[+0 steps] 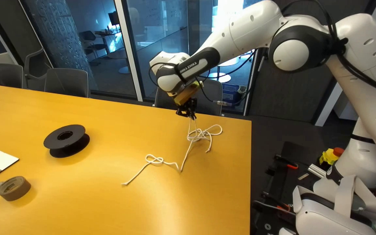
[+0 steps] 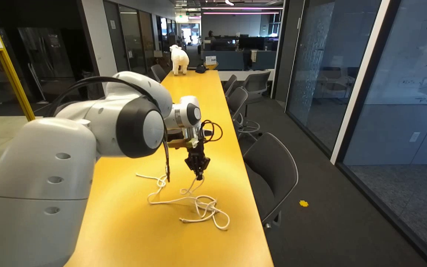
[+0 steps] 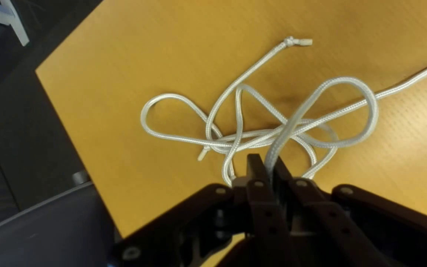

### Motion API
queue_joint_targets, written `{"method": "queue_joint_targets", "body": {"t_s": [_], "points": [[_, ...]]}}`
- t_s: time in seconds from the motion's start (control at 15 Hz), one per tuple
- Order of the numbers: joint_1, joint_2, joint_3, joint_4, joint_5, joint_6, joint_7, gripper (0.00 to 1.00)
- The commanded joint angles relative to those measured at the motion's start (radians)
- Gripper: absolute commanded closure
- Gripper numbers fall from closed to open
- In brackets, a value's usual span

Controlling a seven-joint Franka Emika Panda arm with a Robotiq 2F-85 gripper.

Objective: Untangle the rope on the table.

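So the black two-finger claw [image 3: 270, 167] is clamped on one strand of the thin, white, braided rope [image 3: 238, 137], pinched right between the tips. Seen from the wrist, that strand swings round in a big loop and drops back into the mess. In an exterior view most of the rope lies on the glossy yellow-orange table [image 1: 109, 209], near the far right corner.

IMO the next pull hinges on where the tangle [image 1: 202, 133] sits. It spreads just below the claw and over to the right, while the long tail runs the opposite way, left and near, with a small twist partway along. Straight up probably just hoists the whole bundle; drawing the strand leftward, off the pile, looks like a better bet. With a single claw, nothing pins the other side.

View differences: the wrist view shows which strand crosses which, plus a knotted end [image 3: 298, 42] and what looks like another pale tip [image 3: 201, 154] poking out of the bundle. I can't match that tip from outside. The tail's twist and its end show in both exterior views but not from the wrist. Three ends, maybe? Can't tell if that's one cord or two. Also, only in an exterior view: a flat-rimmed black spool [image 1: 66, 143] and a brown tape roll [image 1: 13, 188], over on the left.
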Motion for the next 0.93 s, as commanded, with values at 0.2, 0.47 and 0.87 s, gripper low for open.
{"method": "queue_joint_targets", "body": {"t_s": [0.2, 0.47, 0.87], "points": [[-0.062, -0.335, -0.01, -0.176, -0.021, 0.017, 0.031, 0.93], [-0.074, -0.474, -0.001, -0.195, -0.029, 0.016, 0.097, 0.92], [-0.086, -0.615, 0.019, -0.191, -0.027, 0.067, 0.295, 0.92]]}}
